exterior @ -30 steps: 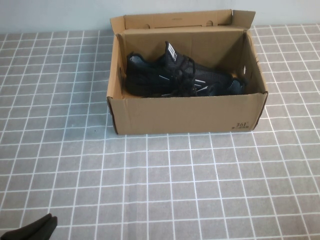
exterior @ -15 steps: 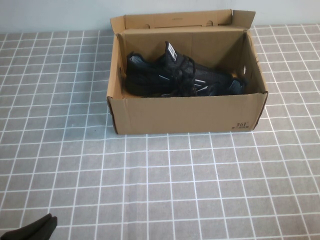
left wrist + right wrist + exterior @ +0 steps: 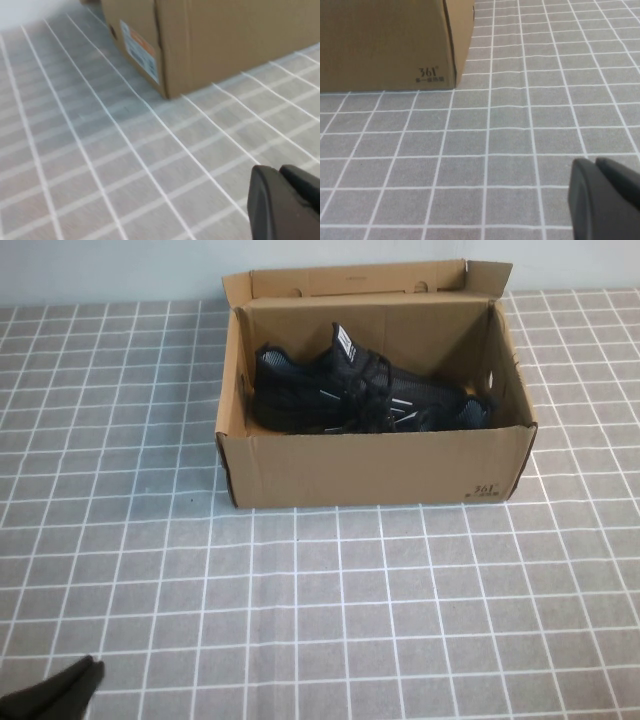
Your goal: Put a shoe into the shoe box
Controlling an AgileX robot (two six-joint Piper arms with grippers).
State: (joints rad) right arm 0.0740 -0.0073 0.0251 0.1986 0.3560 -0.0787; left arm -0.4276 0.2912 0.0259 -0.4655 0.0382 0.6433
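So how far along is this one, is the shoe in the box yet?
Done: the shoe lies inside the open shoe box, lid flap up. In hand: nothing. The left gripper is held up at the near left table edge, shut and empty; the right gripper, shut too, is clear of the box. Left: apparently nothing.

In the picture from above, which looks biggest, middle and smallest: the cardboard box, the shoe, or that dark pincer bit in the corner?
1. The shoe box, by far the largest.
2. The shoe lying inside it.
3. The left pincer, only partly in frame at the near left corner, so its true size is unsure.
The right pincer shows only in its own wrist view, empty.
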